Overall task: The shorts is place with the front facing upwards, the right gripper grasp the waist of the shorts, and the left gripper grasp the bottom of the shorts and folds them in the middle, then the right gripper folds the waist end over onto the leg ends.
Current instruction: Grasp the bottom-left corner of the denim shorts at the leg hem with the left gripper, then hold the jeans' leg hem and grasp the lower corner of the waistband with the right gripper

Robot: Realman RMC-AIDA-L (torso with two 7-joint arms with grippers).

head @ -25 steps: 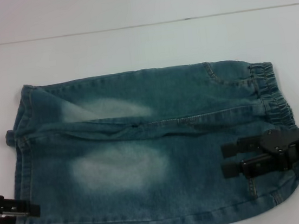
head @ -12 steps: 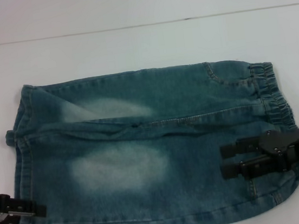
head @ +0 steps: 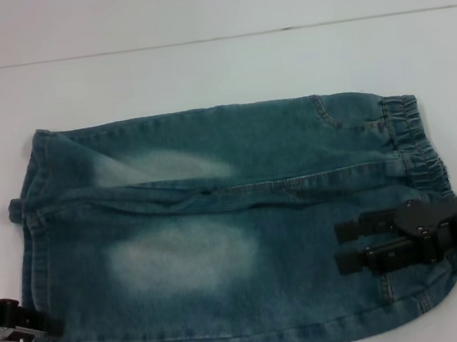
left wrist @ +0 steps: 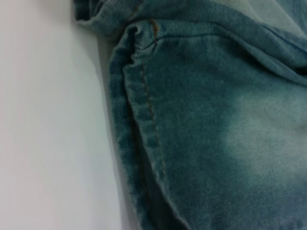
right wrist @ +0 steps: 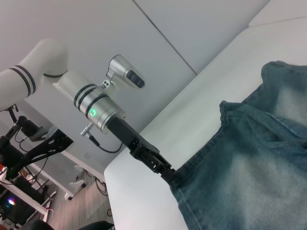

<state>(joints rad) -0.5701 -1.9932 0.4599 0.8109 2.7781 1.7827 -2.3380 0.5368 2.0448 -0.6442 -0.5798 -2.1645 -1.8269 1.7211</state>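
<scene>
Sliding in from the table's edge, the left gripper (head: 32, 324) now reaches the near leg hem; I cannot tell whether its fingers have closed. Over the near waist, the right gripper (head: 340, 247) hovers with fingers parted. Farther back, the shorts (head: 218, 222) lie flat on the table (head: 200, 74). Denim looks soft but weighty; pinch the thick hem and elastic waistband.
</scene>
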